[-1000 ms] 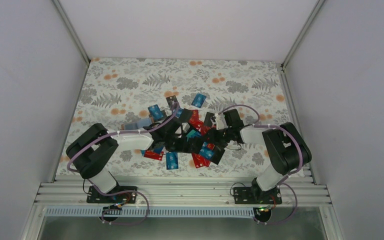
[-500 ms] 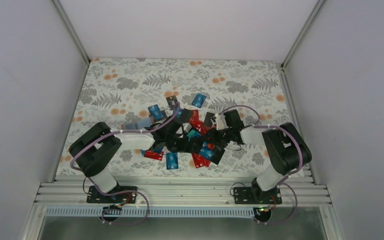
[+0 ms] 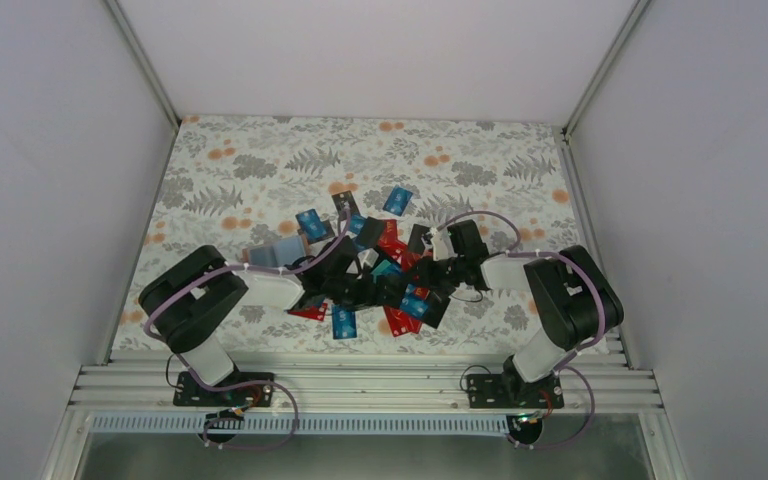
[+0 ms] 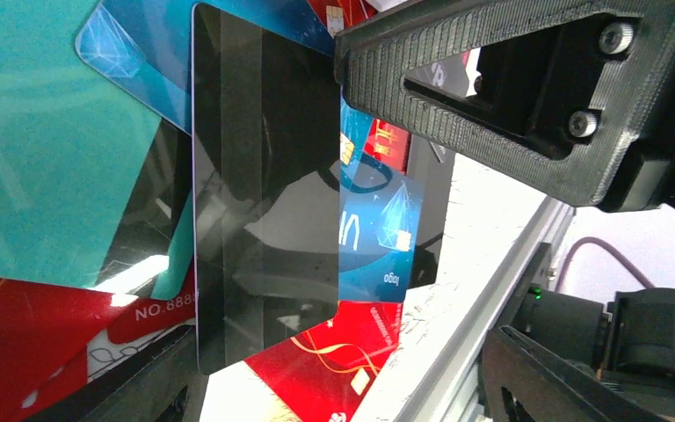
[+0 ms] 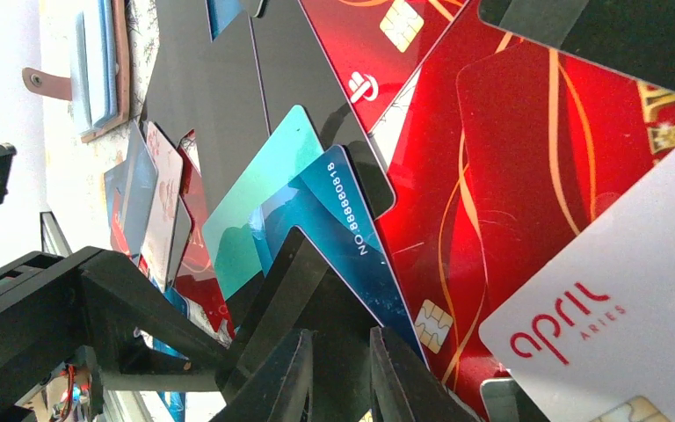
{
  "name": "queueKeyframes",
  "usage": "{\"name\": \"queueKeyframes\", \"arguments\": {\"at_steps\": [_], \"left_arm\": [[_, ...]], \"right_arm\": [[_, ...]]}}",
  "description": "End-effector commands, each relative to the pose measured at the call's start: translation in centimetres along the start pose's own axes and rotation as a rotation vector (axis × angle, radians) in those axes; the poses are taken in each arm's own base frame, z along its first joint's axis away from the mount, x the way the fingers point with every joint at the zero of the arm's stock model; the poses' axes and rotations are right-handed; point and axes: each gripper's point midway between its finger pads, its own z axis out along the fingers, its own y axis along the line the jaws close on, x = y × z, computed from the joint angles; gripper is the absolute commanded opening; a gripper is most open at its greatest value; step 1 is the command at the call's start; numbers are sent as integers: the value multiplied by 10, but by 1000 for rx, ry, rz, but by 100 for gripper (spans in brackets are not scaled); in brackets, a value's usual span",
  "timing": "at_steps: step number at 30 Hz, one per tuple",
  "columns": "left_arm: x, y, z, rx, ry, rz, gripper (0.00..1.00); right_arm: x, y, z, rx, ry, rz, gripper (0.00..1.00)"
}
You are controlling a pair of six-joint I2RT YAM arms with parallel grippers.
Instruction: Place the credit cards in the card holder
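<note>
The credit cards [image 3: 380, 270] lie in a loose pile of red, blue, teal and black in mid-table. The tan card holder [image 3: 272, 252] lies at the pile's left edge, with pale blue cards showing in it; in the right wrist view the card holder [image 5: 121, 79] is at the top left. My right gripper [image 5: 338, 374] is shut on a black card [image 5: 303, 281] that stands up on edge. The same black card [image 4: 264, 202] stands upright in the left wrist view, between the wide-apart fingers of my open left gripper [image 4: 334, 391]. Both grippers [image 3: 380, 285] meet low over the pile.
A white card printed "april" [image 5: 598, 334] lies on red cards at the right of the right wrist view. The aluminium rail [image 4: 483, 290] runs along the near table edge, close beside the pile. The floral tablecloth [image 3: 260, 170] stretches behind, with walls on three sides.
My left forearm has swung nearer to the table's front edge, uncovering more of the card holder. The left jaws have narrowed a little. The right arm has stayed put.
</note>
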Motion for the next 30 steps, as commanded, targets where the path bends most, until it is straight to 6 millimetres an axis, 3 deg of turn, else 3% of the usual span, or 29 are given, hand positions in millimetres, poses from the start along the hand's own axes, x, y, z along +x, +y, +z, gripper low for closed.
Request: {"name": "queueKeyframes", "arguments": {"at_steps": [1, 12, 16, 21, 30], "left_arm": [[19, 25, 5, -47, 41, -99, 77], [10, 19, -1, 27, -33, -109, 59], [7, 19, 0, 53, -41, -113, 48], [3, 15, 2, 78, -49, -112, 45], [-3, 16, 2, 83, -70, -109, 28]], "right_arm": [[28, -31, 3, 114, 60, 75, 20], [33, -33, 3, 116, 67, 81, 20], [33, -33, 3, 115, 69, 81, 20], [35, -34, 3, 113, 71, 82, 20], [36, -34, 4, 112, 76, 82, 20]]}}
